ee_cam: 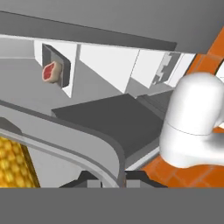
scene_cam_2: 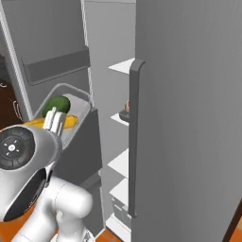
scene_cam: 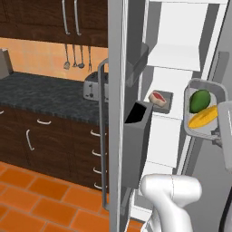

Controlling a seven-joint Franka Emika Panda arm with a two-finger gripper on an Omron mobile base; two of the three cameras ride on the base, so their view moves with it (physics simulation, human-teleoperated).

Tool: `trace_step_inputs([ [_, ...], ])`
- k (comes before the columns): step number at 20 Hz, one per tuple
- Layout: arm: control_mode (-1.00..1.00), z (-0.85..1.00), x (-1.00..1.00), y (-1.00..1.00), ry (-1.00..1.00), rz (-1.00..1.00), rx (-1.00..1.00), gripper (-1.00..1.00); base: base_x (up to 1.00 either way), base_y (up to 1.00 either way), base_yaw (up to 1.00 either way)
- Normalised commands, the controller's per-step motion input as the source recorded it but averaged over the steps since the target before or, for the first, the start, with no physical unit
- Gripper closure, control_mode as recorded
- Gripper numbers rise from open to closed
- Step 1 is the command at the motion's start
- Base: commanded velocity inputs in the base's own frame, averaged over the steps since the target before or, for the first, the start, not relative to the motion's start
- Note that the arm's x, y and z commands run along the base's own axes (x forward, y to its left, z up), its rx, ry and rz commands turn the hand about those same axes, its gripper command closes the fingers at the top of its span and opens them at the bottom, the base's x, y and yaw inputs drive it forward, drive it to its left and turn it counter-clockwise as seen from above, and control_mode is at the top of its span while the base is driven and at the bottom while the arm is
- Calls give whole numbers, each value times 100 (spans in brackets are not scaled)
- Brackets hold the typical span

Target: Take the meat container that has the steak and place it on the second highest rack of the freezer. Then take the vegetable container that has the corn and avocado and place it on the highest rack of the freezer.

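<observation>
My gripper (ee_cam: pixel 111 179) is shut on the rim of the grey vegetable container (scene_cam: pixel 205 108), held tilted in front of the open freezer (scene_cam: pixel 179 31). The dark-green avocado (scene_cam: pixel 200 100) and the yellow corn (scene_cam: pixel 203 117) lie inside it. From the right base view the container (scene_cam_2: pixel 78 106) sits just past my hand (scene_cam_2: pixel 56 120), with the avocado (scene_cam_2: pixel 56 105) and corn (scene_cam_2: pixel 68 122) in it. The meat container (scene_cam: pixel 166 98) with the steak (scene_cam: pixel 158 97) rests on a white shelf inside the freezer, below the highest rack (scene_cam: pixel 174 56). The hand view shows the steak (ee_cam: pixel 51 71) far off and the corn (ee_cam: pixel 13 164) close by.
The open freezer door (scene_cam: pixel 117 113) with its grey bins (scene_cam: pixel 136 145) and long handle (scene_cam: pixel 103 136) stands left of the container. The closed right door (scene_cam_2: pixel 189 118) fills the right side. A toaster (scene_cam: pixel 93 86) sits on the dark counter (scene_cam: pixel 41 93).
</observation>
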Motion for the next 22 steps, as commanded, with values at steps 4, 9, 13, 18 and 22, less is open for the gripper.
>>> trace_step_inputs([
  [4,-100,60,20,6,0,-10,-1,100,0,0,0],
  [9,-100,44,37,2,0,-7,-1,100,0,0,0],
  [13,-100,23,48,-2,0,-1,0,100,0,0,0],
  [18,-100,19,53,-8,0,-14,0,100,0,0,0],
  [22,-100,13,39,-32,-5,-16,0,100,0,0,0],
])
